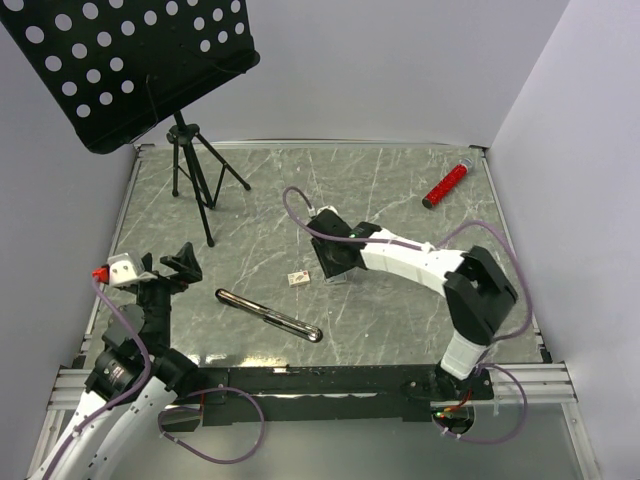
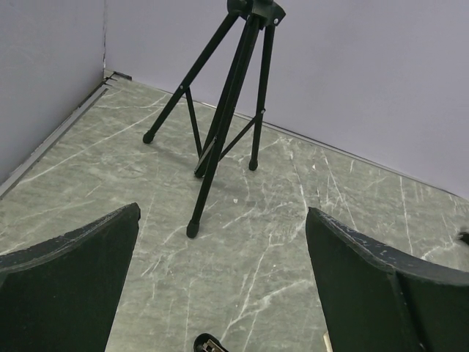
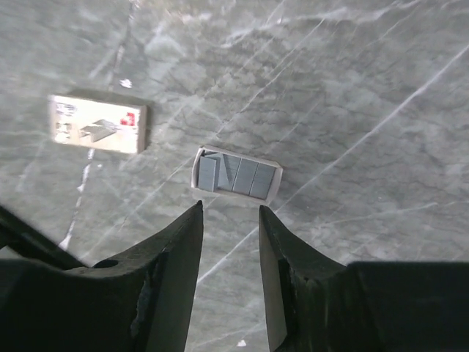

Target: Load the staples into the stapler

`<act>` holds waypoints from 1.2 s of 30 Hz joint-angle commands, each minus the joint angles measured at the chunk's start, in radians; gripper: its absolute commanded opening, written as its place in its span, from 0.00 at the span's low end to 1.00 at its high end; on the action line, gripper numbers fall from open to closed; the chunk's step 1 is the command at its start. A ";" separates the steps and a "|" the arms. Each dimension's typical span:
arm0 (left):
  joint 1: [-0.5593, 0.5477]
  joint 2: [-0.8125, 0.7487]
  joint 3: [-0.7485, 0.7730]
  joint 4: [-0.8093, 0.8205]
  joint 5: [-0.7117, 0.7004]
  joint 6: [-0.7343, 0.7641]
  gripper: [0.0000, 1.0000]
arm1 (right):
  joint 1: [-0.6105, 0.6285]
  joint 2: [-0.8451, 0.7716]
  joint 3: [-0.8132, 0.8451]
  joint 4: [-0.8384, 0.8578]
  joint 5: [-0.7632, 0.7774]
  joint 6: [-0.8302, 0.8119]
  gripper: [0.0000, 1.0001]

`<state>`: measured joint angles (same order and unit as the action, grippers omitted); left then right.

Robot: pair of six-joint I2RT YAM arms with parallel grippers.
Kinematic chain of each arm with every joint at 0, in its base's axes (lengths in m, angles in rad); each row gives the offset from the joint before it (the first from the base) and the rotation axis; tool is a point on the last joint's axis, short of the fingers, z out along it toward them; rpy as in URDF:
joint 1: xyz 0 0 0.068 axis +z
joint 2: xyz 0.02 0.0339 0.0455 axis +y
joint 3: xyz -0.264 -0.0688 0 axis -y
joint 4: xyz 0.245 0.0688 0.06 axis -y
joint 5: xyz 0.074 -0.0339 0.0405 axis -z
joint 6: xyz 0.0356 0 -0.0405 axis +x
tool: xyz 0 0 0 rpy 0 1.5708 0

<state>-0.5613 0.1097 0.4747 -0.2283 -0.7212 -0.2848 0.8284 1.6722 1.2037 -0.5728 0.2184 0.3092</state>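
Observation:
The stapler (image 1: 270, 315), a slim black bar with a silvery rail, lies open on the table in front of the arms; one end of it shows at the bottom of the left wrist view (image 2: 209, 343). The staples are a cream box with red print (image 3: 97, 123) (image 1: 298, 279) and a small pale tray of grey staple strips (image 3: 236, 176). My right gripper (image 3: 231, 209) (image 1: 335, 262) hovers just short of the tray, jaws partly apart with nothing between them. My left gripper (image 2: 223, 213) (image 1: 175, 265) stands wide open and empty at the left, away from the stapler.
A black music stand (image 1: 130, 60) on a tripod (image 1: 195, 175) (image 2: 227, 110) stands at the back left. A red cylinder (image 1: 446, 185) lies at the back right. Walls close off the table at the back and both sides.

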 commanded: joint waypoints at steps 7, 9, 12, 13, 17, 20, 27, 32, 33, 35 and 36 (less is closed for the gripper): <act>0.003 0.021 -0.007 0.041 0.029 0.030 0.99 | -0.003 0.145 0.109 -0.036 -0.008 0.024 0.38; 0.004 0.021 -0.007 0.043 0.031 0.033 0.99 | -0.003 0.164 0.118 -0.042 -0.017 0.022 0.38; 0.004 0.021 -0.007 0.041 0.029 0.033 0.99 | -0.003 0.179 0.128 -0.044 -0.025 0.025 0.38; 0.005 0.021 -0.008 0.041 0.029 0.033 0.99 | -0.005 0.184 0.131 -0.047 -0.027 0.022 0.38; 0.003 0.022 -0.008 0.044 0.034 0.035 1.00 | -0.005 0.211 0.135 -0.058 -0.031 0.027 0.38; 0.004 0.022 -0.008 0.043 0.032 0.035 0.99 | -0.003 0.218 0.131 -0.058 -0.037 0.031 0.38; 0.005 0.025 -0.008 0.044 0.035 0.035 0.99 | 0.002 0.242 0.129 -0.056 -0.051 0.027 0.38; 0.005 0.025 -0.008 0.043 0.039 0.036 0.99 | 0.000 0.259 0.129 -0.064 -0.047 0.024 0.38; 0.003 0.024 -0.008 0.040 0.039 0.036 0.99 | 0.001 0.261 0.128 -0.064 -0.047 0.024 0.38; 0.003 0.024 -0.008 0.043 0.040 0.036 0.99 | 0.001 0.255 0.120 -0.067 -0.042 0.027 0.37; 0.004 0.024 -0.010 0.043 0.040 0.036 0.99 | 0.002 0.248 0.119 -0.065 -0.042 0.027 0.35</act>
<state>-0.5613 0.1219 0.4644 -0.2218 -0.6952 -0.2707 0.8284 1.9141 1.3060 -0.6125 0.1680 0.3256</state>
